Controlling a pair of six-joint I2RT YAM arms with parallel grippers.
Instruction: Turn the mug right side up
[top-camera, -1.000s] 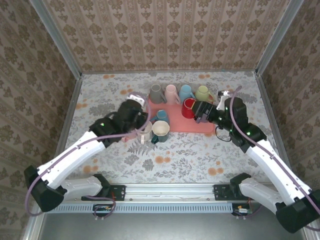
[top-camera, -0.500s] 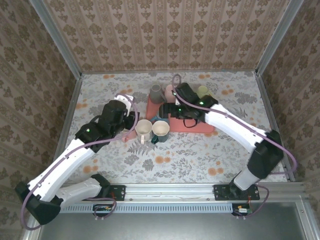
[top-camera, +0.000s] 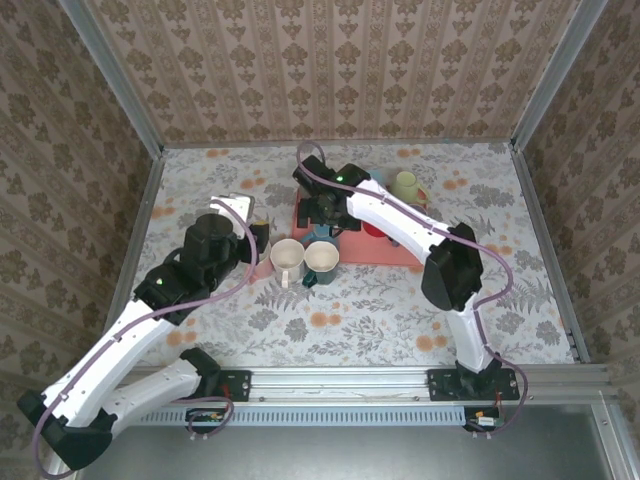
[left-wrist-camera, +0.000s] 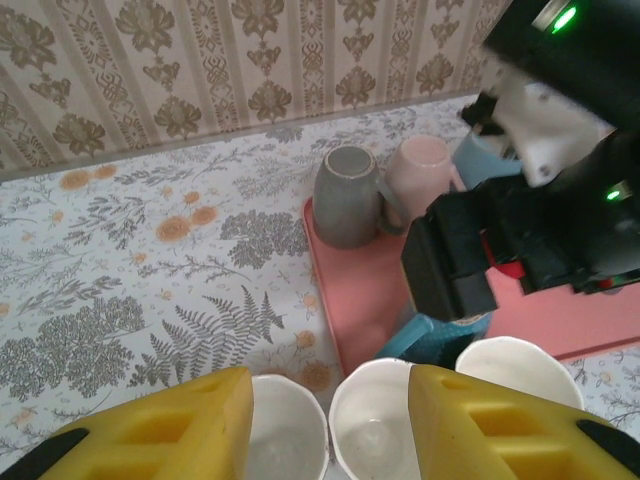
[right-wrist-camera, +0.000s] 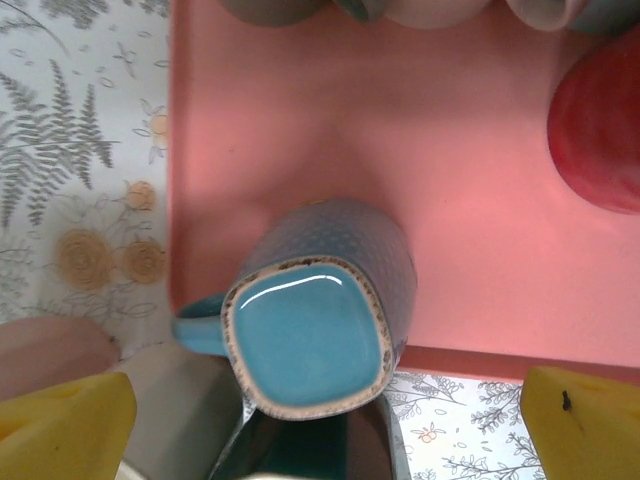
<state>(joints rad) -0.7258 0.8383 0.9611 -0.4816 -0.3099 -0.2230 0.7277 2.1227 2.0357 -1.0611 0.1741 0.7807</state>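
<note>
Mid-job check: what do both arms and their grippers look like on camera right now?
Both the left arm and right arm have white links, black joints and a purple cable looped alongside. The left gripper and right gripper carry chunky yellow fingers. Small green lights glow on the black housings.

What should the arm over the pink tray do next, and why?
Probably lower the right gripper straight down around the upside-down teal ceramic mug, then close. Its jaws stand wide open on either side of that mug, whose base faces up near the pink tray's edge.
</note>
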